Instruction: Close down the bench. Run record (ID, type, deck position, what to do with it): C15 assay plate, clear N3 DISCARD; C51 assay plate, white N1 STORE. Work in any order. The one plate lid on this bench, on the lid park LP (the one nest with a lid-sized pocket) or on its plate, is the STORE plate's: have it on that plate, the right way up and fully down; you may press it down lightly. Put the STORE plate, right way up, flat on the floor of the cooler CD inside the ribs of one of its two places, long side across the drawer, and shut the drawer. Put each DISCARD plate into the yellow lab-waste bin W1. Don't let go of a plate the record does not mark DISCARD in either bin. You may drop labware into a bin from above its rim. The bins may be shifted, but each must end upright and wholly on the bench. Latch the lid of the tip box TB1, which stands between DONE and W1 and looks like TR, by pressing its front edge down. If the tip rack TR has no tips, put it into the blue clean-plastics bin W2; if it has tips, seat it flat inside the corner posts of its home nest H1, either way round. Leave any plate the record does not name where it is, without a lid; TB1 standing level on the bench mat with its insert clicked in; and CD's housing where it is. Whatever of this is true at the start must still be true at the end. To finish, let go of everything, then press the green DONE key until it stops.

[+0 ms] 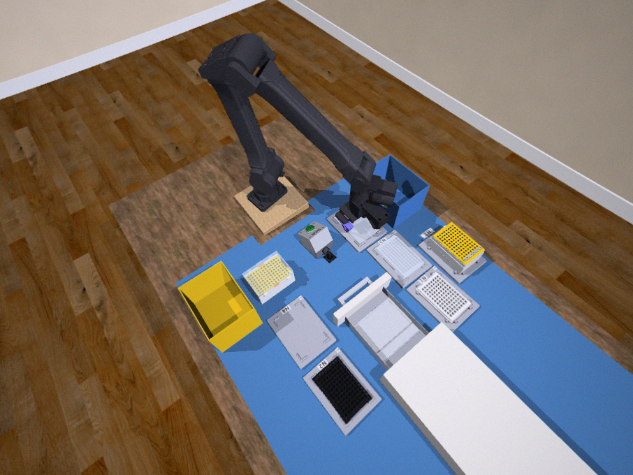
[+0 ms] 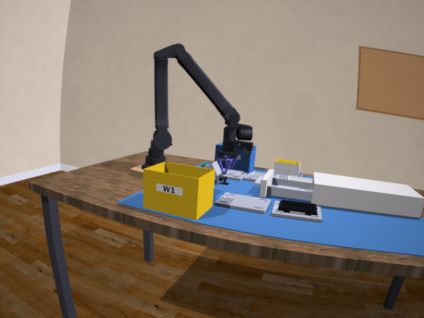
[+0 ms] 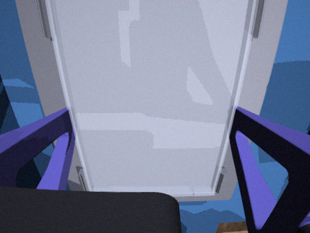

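Note:
My gripper [image 1: 356,223] is down over the lid park at the back of the mat, next to the blue bin W2 [image 1: 404,188]. In the wrist view its purple fingers are shut on the two long sides of the clear plate lid [image 3: 151,89], which lies low in the grey lid park nest [image 3: 273,30]. The clear plate [image 1: 398,253] sits in N3 and the white plate [image 1: 442,295] in N1, both without a lid. The cooler drawer [image 1: 382,319] stands open and empty in front of its white housing [image 1: 480,404].
The tip rack with its yellow top [image 1: 456,242] stands at the back right. TB1 [image 1: 268,276] stands between the green DONE key [image 1: 310,228] and the yellow bin W1 [image 1: 219,304]. An empty nest N4 [image 1: 301,330] and a black plate in N2 [image 1: 341,389] lie in front.

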Available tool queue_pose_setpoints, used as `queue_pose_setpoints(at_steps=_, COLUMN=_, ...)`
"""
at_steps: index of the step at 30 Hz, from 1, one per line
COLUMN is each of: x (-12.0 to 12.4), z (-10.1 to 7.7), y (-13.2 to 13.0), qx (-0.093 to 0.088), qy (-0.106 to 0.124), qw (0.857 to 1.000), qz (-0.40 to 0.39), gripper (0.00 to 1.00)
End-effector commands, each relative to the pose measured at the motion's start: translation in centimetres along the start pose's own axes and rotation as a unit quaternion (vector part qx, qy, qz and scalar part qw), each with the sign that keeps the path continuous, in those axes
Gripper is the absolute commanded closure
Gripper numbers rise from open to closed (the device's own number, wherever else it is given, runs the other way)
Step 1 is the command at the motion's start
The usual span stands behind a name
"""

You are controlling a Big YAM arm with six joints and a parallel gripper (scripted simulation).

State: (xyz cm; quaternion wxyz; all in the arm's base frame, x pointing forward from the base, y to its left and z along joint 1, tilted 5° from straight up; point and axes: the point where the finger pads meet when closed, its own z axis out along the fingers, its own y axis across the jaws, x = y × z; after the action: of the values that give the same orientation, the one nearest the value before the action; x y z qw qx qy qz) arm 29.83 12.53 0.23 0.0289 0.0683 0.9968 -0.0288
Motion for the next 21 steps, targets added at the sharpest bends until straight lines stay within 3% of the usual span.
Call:
queue_pose_setpoints(at_steps=1, x=-1.4, z=-0.9, y=0.7, qx=-0.01, qy=-0.017, qw=1.0, qz=0.002, gripper=1.0)
queue_pose_setpoints(at_steps=16, x=-1.8, z=-0.7, y=0.5, qx=-0.011, qy=-0.019, qw=1.0, qz=0.005, gripper=1.0)
queue_pose_setpoints(at_steps=21, x=-2.0, z=-1.8, y=0.6, qx=-0.013, qy=-0.023, qw=1.0, qz=0.005, gripper=1.0)
